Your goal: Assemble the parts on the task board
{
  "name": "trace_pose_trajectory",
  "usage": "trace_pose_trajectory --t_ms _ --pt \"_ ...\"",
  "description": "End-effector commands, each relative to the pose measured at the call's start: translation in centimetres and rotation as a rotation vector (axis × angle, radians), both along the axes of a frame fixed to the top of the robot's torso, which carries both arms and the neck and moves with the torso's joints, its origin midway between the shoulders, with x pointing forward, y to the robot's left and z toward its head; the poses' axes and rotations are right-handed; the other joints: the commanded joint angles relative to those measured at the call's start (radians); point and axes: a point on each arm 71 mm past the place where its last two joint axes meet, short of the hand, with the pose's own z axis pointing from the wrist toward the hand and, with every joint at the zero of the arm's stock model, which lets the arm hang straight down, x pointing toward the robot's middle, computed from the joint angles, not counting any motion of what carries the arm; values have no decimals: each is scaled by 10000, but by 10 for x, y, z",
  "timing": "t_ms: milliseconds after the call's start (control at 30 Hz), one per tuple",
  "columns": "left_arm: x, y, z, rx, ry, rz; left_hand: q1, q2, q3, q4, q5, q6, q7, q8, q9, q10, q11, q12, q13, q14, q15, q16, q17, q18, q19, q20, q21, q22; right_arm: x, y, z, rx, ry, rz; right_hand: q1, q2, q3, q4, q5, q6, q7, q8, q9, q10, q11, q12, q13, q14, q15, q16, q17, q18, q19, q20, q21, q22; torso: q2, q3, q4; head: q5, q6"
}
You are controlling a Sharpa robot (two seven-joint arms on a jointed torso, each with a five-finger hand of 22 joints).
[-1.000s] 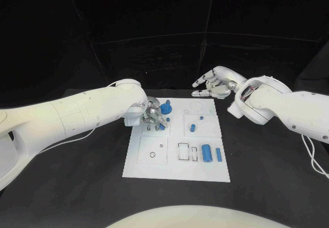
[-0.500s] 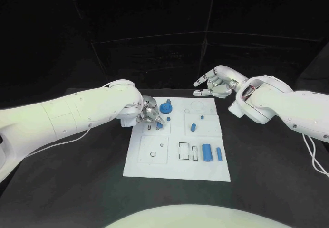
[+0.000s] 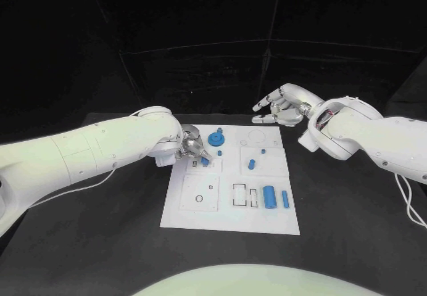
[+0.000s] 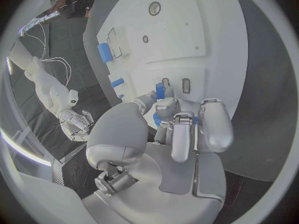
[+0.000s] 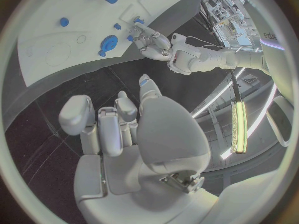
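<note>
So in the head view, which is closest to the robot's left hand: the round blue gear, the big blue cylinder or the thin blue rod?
From the left hand:
1. Round blue gear, right beside it.
2. Big blue cylinder, near edge of the white task board.
3. Thin blue rod, just beyond the cylinder.

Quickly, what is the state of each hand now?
Left hand: holding a small blue part at the task board.
Right hand: open, holding nothing.

No legible text, label, brand, number or sign appears on the task board [image 3: 229, 213], on the parts, or on either hand. Dark characters stand on a white panel [image 5: 272, 35] at the rim of the right wrist view, too small to read.
</note>
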Motion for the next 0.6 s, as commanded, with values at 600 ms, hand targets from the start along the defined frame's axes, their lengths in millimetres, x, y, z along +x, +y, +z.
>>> trace_pose_trajectory --t_ms 600 --pt "-3 0 -7 541 -51 -225 -93 -13 1676 -1569 -19 40 -14 74 35 82 -28 55 -14 1005 25 52 2494 -90 45 14 -33 -1 1 -1 1 -21 61 -20 58 81 -58 -3 57 25 5 41 16 -66 2 -66 -9 495 -41 -29 300 125 -46 -10 -63 -9 0 5 -14 -6 -76"
